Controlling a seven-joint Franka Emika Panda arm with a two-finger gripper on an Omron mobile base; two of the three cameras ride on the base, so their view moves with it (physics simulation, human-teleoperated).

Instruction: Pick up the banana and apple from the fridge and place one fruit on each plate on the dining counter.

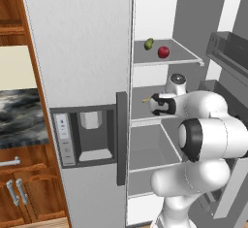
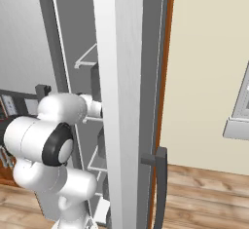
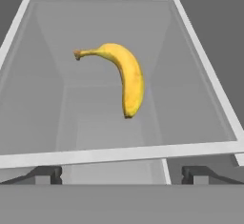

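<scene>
Nearest in the hand view, the gripper (image 3: 121, 176) has its two dark tips spread wide at the bottom edge, with nothing between them; it is released and holds nothing. Just beyond the tips runs the pale front edge of a shelf (image 3: 57, 118) in the fridge (image 1: 82, 67).

On that grey shelf lies the banana (image 3: 125, 74), flat, stem pointing left and the dark tip toward the camera, well clear of the side walls. It sits ahead of the gripper, not yet between the fingers.

Farther off, in the left base view, the arm reaches into the open fridge at the middle shelf. One shelf up rest the apple (image 1: 163, 52) and a green fruit (image 1: 148, 43), near each other but apart.

Risks, as I judge them: the banana curves, so fingers closing across the bend may pinch only its edge and let it twist or roll out. Coming in too low could knock the tips against the shelf lip. A push rather than a grasp could slide the fruit toward the back wall. On withdrawal, the arm's bulky elbow stands close to the door bins.
</scene>
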